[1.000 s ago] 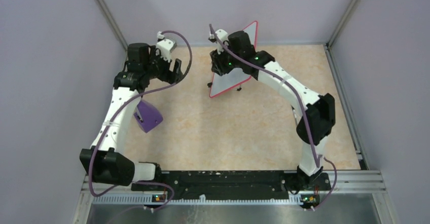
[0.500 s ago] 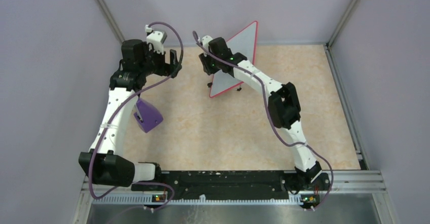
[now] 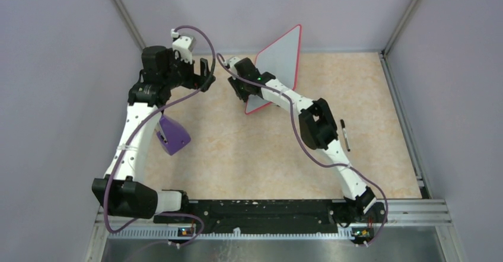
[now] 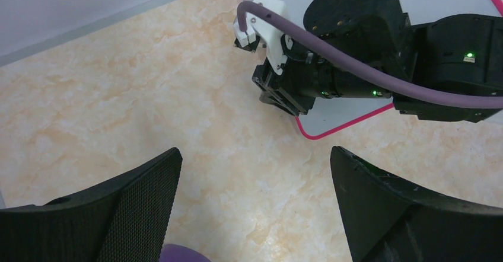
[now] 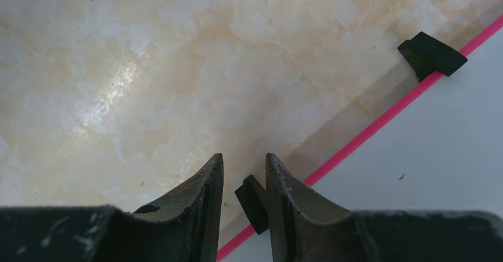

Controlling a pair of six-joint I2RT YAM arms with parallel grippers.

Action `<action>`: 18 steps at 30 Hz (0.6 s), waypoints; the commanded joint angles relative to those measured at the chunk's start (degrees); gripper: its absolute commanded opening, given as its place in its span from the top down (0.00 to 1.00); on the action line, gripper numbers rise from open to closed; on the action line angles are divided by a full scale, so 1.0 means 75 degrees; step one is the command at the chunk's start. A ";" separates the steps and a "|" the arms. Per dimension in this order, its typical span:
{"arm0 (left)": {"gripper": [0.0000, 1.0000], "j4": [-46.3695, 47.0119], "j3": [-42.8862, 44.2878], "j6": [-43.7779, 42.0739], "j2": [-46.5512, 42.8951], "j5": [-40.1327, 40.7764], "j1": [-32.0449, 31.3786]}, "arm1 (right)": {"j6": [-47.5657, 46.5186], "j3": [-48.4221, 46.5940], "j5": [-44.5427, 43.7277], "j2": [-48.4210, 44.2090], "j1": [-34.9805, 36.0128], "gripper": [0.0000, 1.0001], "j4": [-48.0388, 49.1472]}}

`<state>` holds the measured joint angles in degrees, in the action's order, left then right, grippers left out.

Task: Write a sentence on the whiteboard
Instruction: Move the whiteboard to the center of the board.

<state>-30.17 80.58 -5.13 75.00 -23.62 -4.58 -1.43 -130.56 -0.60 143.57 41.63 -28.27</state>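
Note:
The whiteboard [image 3: 282, 51] stands tilted on edge at the back middle, white with a red-pink rim. No sentence shows on the parts of it in view. My right gripper [image 3: 236, 87] is at its lower left corner. In the right wrist view the jaws [image 5: 244, 157] are narrowly open, astride a black foot [image 5: 252, 201] on the board's rim, with a gap left of the foot. The board's face [image 5: 439, 155] fills the right. My left gripper [image 3: 204, 75] hovers wide open left of the board, holding nothing [image 4: 255, 152].
A purple block [image 3: 174, 134] lies on the table under the left arm, its top just visible [image 4: 178, 255]. A black marker [image 3: 344, 134] lies on the table right of the right arm's elbow. A second black foot [image 5: 428, 54] sits further along the rim. Walls enclose the table.
My right gripper moved down the board's left side to its lower left corner and narrowed. The arm's shift uncovered the marker. My left gripper opened wider and moved slightly back.

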 commanded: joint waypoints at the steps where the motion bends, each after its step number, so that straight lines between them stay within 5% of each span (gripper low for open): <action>1: 0.01 0.0415 0.0004 -0.0078 -0.0320 -0.0267 0.0016 | 0.0003 -0.0266 -0.0182 0.0163 0.0096 0.69 0.0070; 18: 0.01 0.0343 -0.0098 -0.0215 -0.0490 -0.0272 0.0016 | -0.0133 0.0961 0.0262 -0.0433 0.0157 0.68 -0.0386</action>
<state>-29.95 79.90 -6.33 73.47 -24.64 -4.58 -1.87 -127.11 0.10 144.84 42.28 -28.38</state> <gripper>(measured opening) 0.987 0.318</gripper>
